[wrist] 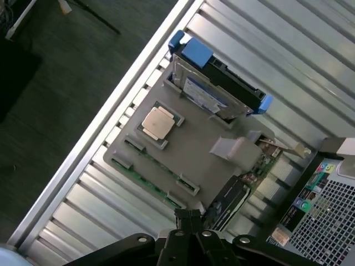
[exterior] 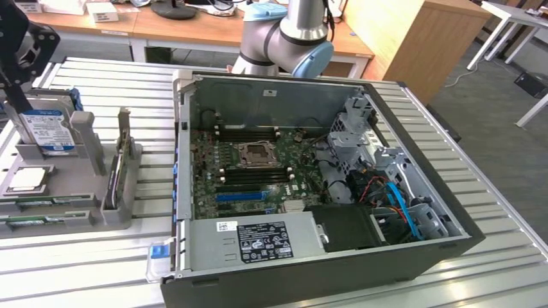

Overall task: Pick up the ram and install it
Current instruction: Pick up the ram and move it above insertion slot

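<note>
1. Green, long, thin circuit-board ram stick sits in a groove along one edge of the grey plastic parts holder, near the square silver processor chip; it has not been lifted.
2. Black two-fingered gripper hovers above that holder, fingers pressed together with nothing between them.
3. Likely handling: light, stiff, brittle, easily scratched.
4. Best hold, I judge: pinch squarely across the flat faces near mid-length, clear of the contact edge, so it cannot twist.
</note>
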`<state>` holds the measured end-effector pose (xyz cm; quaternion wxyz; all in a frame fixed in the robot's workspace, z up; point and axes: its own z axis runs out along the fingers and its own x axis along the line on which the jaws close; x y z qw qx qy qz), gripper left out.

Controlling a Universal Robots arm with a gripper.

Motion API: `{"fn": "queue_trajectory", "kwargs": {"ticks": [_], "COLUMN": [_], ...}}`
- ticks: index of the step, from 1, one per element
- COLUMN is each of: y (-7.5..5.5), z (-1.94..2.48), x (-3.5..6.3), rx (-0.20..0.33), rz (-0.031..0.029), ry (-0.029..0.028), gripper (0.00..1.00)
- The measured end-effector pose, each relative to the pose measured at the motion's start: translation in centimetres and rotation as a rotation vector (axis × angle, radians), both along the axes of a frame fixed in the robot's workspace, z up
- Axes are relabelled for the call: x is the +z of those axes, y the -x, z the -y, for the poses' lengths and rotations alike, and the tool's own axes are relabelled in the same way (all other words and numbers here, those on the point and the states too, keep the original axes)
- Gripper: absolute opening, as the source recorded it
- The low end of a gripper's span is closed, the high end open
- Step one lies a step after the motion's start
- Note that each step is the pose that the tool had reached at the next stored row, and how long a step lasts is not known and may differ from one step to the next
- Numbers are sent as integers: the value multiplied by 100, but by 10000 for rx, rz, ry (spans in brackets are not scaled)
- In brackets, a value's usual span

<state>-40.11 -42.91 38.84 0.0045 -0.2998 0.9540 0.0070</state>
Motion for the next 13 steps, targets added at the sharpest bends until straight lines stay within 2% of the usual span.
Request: {"fn": "queue_trajectory", "kwargs": {"ticks": [13], "y": [0], "z": [0], "x": [-2], "rx": [2351], "rz": [1], "ry": [81], "gripper": [11]}}
